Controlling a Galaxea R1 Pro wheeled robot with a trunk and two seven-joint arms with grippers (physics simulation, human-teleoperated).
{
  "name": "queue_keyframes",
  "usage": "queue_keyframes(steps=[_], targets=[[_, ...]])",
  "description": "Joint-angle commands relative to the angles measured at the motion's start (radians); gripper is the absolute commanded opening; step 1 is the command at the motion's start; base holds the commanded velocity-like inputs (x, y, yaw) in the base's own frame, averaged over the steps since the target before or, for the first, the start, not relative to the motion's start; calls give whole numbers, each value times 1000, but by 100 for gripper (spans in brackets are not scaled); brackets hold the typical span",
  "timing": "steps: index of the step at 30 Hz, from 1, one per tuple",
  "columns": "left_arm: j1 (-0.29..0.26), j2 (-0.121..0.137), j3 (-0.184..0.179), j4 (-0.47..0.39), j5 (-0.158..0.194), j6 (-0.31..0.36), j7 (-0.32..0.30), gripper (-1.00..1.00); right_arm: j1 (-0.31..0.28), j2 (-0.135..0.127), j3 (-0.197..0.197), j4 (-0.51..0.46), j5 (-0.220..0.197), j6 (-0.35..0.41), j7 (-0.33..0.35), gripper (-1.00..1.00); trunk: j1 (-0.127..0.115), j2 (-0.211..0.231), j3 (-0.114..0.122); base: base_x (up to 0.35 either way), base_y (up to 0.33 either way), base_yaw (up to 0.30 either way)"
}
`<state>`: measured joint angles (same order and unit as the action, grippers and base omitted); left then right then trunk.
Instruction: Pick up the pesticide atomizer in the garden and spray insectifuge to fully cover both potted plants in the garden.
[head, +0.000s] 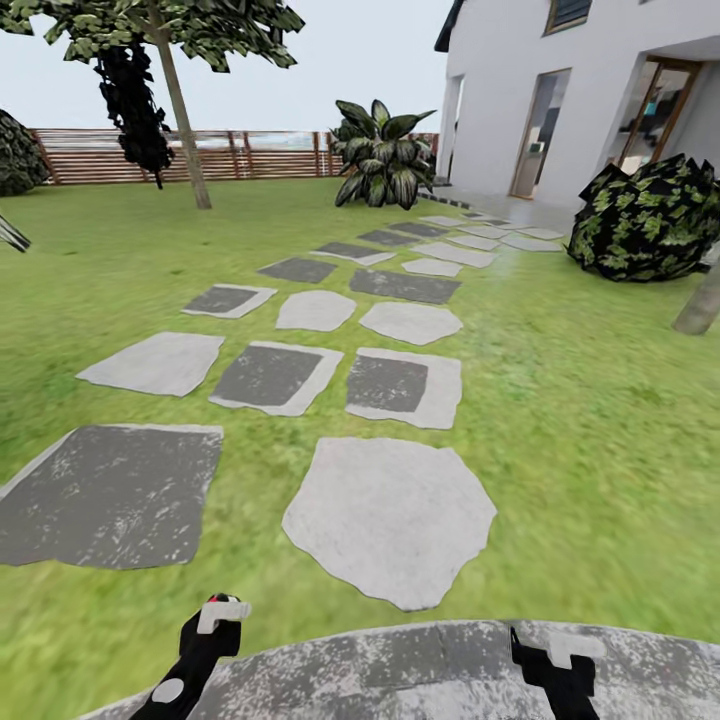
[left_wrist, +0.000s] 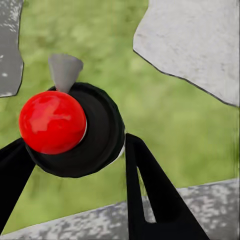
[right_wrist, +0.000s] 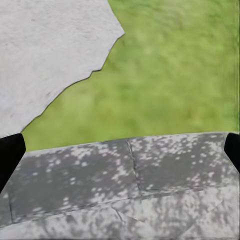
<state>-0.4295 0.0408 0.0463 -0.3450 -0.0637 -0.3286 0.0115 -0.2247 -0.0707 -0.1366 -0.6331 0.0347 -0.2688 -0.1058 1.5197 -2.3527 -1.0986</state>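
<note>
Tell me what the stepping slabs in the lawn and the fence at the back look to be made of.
The stepping slabs look like stone or concrete: matte, pale or dark grey, mottled, with irregular cut edges. The fence looks like wood: brown horizontal slats between upright posts, no visible sheen. Being simulator renders, both are judged by texture alone.

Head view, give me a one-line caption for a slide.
Stepping-stone path crossing the lawn toward a white house, slatted fence behind, both arms low.
</note>
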Motion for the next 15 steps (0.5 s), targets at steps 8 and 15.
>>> queue_keyframes(steps=[8, 15], targets=[[0, -2, 4, 1, -7, -3, 1, -100, -1, 0, 0, 2, 4, -2, -3, 100, 0, 0, 5, 0, 0, -275], [0, -2, 4, 1, -7, -2, 1, -100, -1, 0, 0, 3, 4, -1, -3, 100, 0, 0, 11, 0, 0, -275]])
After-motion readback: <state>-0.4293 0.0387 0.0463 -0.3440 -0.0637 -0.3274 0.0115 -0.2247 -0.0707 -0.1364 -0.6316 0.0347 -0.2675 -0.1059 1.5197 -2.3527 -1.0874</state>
